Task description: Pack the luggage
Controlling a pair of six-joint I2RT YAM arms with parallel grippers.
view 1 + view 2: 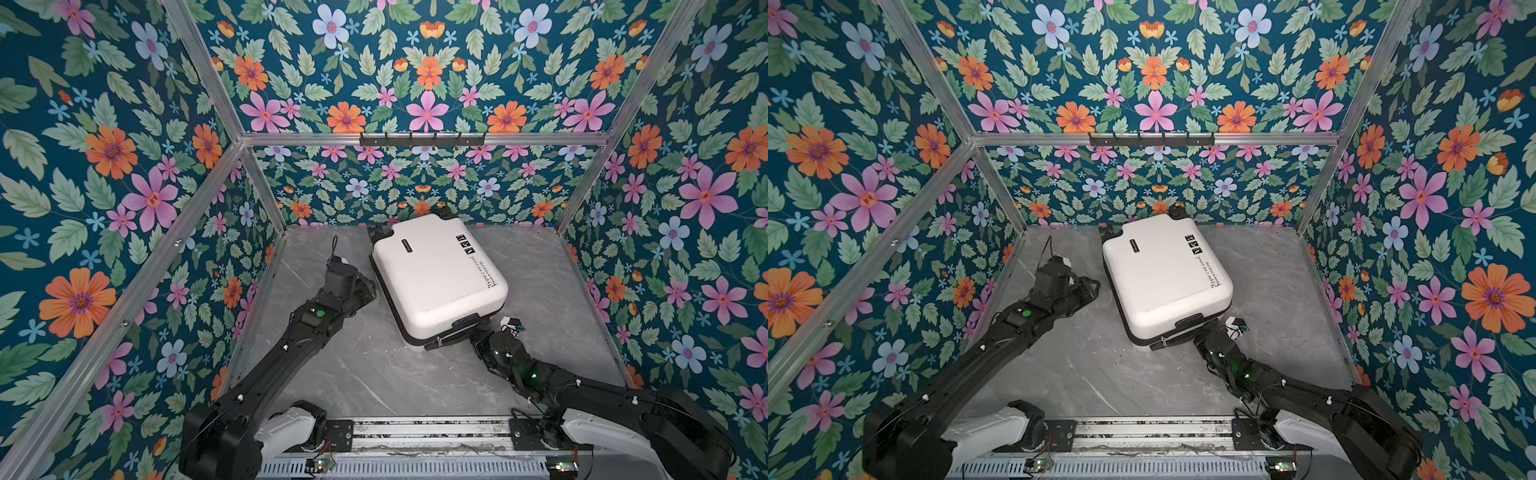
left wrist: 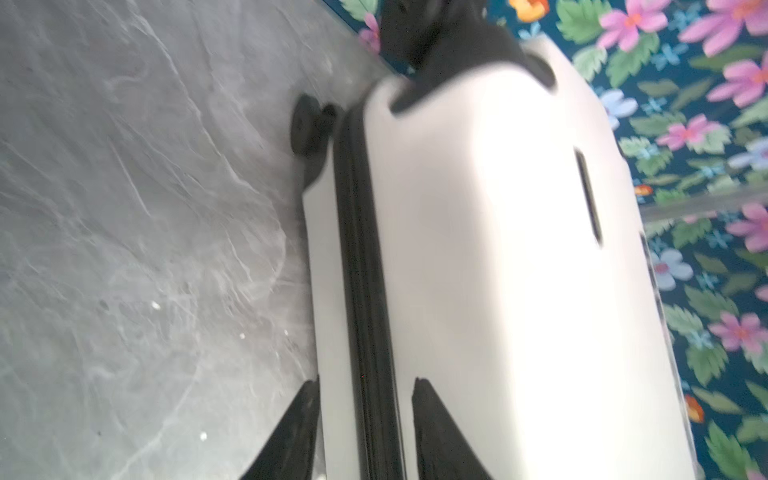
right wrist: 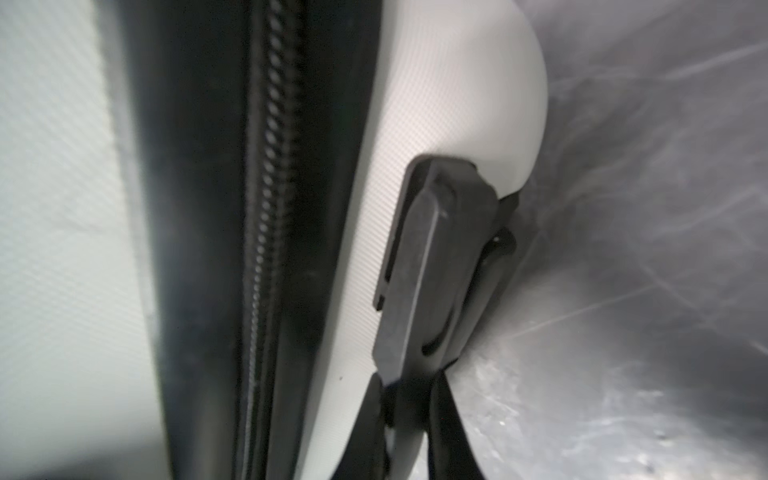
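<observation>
Around me stand three walls [image 1: 424, 62] papered in dark teal, thick with orange, pink and pale blue flowers and green leaves, held in a frame of bare aluminium bars [image 1: 299, 138]. A black rail of small hooks [image 1: 422, 140] runs along the back wall's crossbar. Beneath me lies a grey, marble-veined tabletop [image 1: 353, 374], evenly lit, edged on the near side by a slotted metal rail [image 1: 428, 432].

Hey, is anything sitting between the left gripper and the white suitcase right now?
Nothing visible. The left gripper is in the air just left of the suitcase, fingers part open, with only bare grey tabletop nearby.
</observation>
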